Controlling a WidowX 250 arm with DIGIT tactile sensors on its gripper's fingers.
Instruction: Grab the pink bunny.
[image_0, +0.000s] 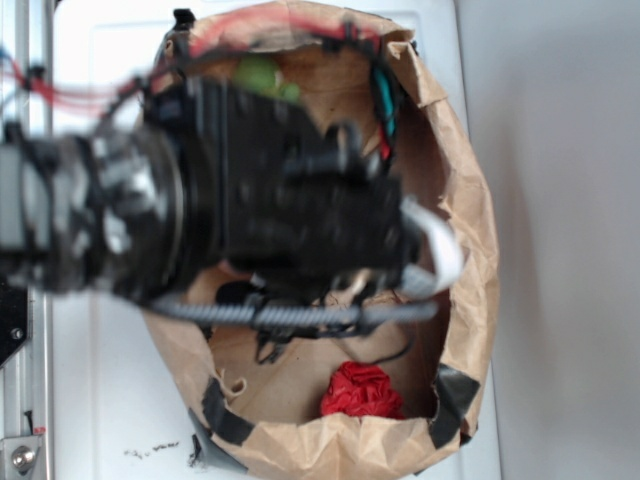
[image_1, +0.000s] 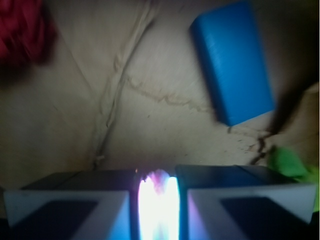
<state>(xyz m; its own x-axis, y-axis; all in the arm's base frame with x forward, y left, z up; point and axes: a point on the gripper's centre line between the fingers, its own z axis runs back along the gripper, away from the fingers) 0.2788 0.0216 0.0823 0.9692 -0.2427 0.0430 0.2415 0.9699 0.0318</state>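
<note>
Gripper (image_1: 158, 200) fingers nearly together, pinching something overexposed pink-white between the pads, likely the pink bunny (image_1: 158, 186), glare kills detail. Wrist view: blue block (image_1: 232, 62) upper right on brown paper floor (image_1: 150, 100), red ball (image_0: 362, 390) at the corner, green plush (image_1: 292, 165) right. Arm sits inside paper bag (image_0: 470, 220).

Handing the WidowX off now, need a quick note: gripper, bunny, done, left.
Gripper: down inside the brown paper bag, fingers nearly together on something overexposed with a pink tinge; probably the small fluffy pink bunny, unconfirmed.
Other items: blue rectangular block, red wrinkly ball, yellow-green plush toy, all loose on the bag floor.
Done: apparently a grasp.
Left: confirm the hold, lift out.
</note>
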